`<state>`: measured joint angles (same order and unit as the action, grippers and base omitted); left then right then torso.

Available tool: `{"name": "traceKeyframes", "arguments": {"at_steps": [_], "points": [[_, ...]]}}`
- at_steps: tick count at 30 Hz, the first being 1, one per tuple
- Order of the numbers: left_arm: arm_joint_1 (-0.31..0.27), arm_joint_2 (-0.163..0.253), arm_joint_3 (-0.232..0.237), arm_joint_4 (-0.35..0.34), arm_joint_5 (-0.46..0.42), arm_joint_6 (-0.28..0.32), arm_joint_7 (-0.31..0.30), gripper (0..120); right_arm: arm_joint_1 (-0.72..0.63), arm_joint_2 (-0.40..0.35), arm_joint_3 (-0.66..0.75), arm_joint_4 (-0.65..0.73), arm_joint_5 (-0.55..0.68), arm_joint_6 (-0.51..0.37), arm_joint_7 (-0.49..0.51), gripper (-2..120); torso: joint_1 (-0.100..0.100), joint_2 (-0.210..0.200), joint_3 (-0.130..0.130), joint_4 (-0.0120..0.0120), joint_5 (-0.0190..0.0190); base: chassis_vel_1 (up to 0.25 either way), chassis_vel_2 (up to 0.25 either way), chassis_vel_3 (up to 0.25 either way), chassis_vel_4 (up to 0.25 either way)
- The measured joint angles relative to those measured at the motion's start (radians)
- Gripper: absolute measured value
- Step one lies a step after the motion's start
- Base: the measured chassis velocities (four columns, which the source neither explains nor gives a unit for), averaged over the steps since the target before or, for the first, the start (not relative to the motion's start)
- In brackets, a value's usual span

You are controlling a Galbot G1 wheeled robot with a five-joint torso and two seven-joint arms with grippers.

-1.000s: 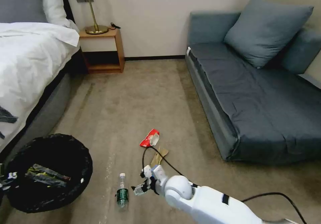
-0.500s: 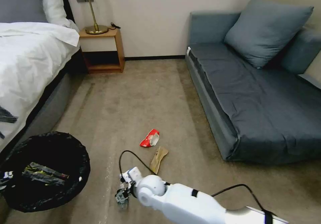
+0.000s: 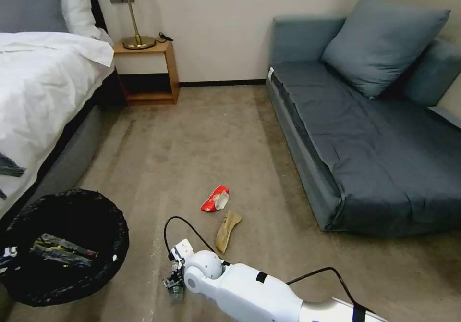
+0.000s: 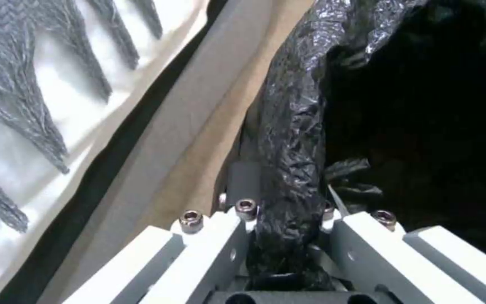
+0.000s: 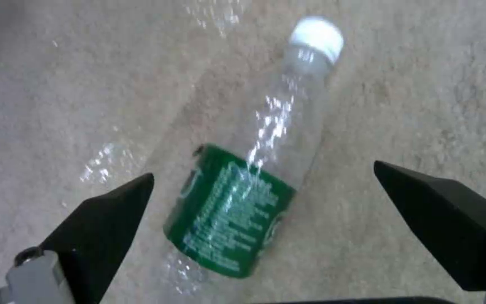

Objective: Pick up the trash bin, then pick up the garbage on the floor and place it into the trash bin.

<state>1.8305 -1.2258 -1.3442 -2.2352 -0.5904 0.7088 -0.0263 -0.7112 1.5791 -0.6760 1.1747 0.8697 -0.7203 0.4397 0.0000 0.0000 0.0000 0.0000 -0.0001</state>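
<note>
The trash bin (image 3: 109, 218), lined with a wrinkly black bag, sits low at my left beside the bed, with a yellow-brown wrapper (image 3: 60, 252) inside. My left gripper (image 4: 288, 198) is shut on the bin's bagged rim (image 4: 293, 139). The clear bottle with a green label (image 5: 237, 211) lies on the carpet, its white cap pointing away. My right gripper (image 5: 263, 177) is open and hangs just above the bottle, one finger on each side. In the head view the right gripper (image 3: 174, 278) covers most of the bottle (image 3: 176, 291). A red-and-white snack bag (image 3: 215, 200) and a tan paper wrapper (image 3: 227, 225) lie just beyond.
A bed with white covers (image 3: 43, 86) runs along the left. A wooden nightstand (image 3: 149, 72) with a lamp stands at the back wall. A grey-blue sofa (image 3: 374, 134) takes up the right side. Open carpet (image 3: 206, 134) lies between them.
My right arm has swung left and lowered from beside the tan wrapper to over the bottle, now mostly hidden under it. The bin has shifted only slightly.
</note>
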Motion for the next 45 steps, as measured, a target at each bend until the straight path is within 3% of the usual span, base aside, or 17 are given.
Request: {"name": "traceKeyframes", "arguments": {"at_steps": [5, 17, 27, 45], "points": [[0.002, 0.003, -0.003, -0.002, 0.0, 0.0, 0.0, 3, -0.01, 0.003, -0.001, -0.025, -0.027, -0.011, 0.001, 99, 0.0, 0.0, 0.0, 0.0, 0.0, 0.0, 0.0, 0.0, 0.0], [0.004, 0.009, -0.002, 0.013, 0.0, -0.003, 0.0, 3, -0.034, 0.022, 0.015, -0.089, -0.094, -0.012, -0.044, 56, 0.0, 0.0, 0.0, 0.0, 0.0001, 0.0, 0.0, 0.0, 0.0], [-0.007, 0.012, 0.016, 0.024, 0.001, -0.003, 0.0, 3, -0.034, -0.02, 0.043, -0.028, -0.111, -0.008, -0.062, 25, 0.0, 0.0, 0.0, 0.0001, 0.0002, 0.0, 0.0, 0.0, 0.0], [-0.023, -0.008, 0.072, 0.013, 0.008, -0.003, -0.003, 3, -0.134, -0.24, 0.257, 0.34, -0.132, 0.041, -0.059, 21, 0.0, 0.0, 0.0, -0.0001, 0.0004, 0.0, 0.0, 0.0, 0.0]]}}
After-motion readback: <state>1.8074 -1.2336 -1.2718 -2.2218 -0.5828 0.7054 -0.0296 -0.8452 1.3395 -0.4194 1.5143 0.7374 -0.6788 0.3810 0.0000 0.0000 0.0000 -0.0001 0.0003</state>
